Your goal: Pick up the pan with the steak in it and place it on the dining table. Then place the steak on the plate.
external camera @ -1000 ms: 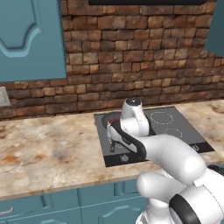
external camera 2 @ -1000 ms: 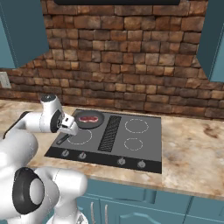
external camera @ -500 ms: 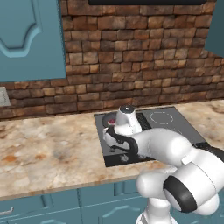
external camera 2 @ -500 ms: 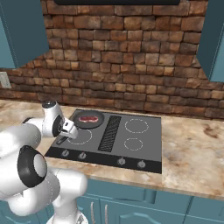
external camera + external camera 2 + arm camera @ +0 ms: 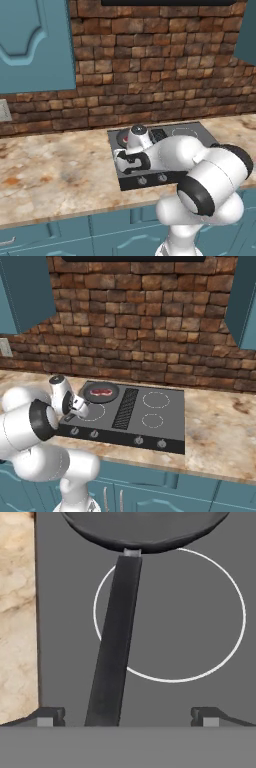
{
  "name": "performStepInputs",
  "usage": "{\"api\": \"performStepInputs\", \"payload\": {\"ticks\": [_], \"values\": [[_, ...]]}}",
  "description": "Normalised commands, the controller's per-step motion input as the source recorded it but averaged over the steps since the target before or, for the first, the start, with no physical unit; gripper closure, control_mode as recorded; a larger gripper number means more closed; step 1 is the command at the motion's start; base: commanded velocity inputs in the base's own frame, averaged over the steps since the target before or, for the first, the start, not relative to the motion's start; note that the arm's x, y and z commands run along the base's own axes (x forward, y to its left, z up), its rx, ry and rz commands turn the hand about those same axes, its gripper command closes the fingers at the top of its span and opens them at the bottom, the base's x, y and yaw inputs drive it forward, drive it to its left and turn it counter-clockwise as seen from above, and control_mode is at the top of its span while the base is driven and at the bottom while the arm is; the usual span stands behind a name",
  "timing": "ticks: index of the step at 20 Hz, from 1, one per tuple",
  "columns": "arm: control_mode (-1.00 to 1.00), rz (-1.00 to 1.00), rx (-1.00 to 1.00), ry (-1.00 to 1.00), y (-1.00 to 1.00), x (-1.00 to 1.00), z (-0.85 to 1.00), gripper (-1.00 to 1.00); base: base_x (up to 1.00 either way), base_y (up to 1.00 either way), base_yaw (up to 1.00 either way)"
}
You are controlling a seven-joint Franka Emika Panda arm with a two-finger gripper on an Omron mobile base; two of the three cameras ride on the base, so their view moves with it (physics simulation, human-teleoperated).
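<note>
Left base view: the arm's hand hangs low over the cooktop on the tabletop.

Right base view: the steak lies in the pan on the rear-left burner.

Hand view: the fingers stand wide apart and empty, the pan's handle between them.

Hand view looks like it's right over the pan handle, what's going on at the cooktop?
The arm has brought its gripper low over the cooktop, jaws open with the pan's handle between the fingertips, nearer one side than the other. Nothing is gripped yet. The pan sits on the rear burner nearest the arm with the steak in it.
</note>
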Motion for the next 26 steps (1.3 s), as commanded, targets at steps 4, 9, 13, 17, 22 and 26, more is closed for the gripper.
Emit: {"api": "performStepInputs", "payload": {"ticks": [4,9,13,17,22,26], "values": [[-1.00,-0.04,0.01,0.00,0.10,0.19,-0.28,-1.00,0.00,0.00,0.00],[-1.00,-0.04,0.01,0.00,0.06,0.17,-0.28,-1.00,0.00,0.00,0.00],[-1.00,-0.04,0.01,-0.01,0.10,0.19,-0.24,-1.00,0.00,0.00,0.00],[-1.00,-0.02,0.00,0.00,0.09,0.12,-0.11,1.00,0.00,0.00,0.00],[-1.00,0.00,0.00,0.00,0.00,0.00,0.00,1.00,0.00,0.00,0.00],[-1.00,-0.01,0.00,-0.01,0.00,0.00,0.11,1.00,0.00,0.00,0.00]]}}
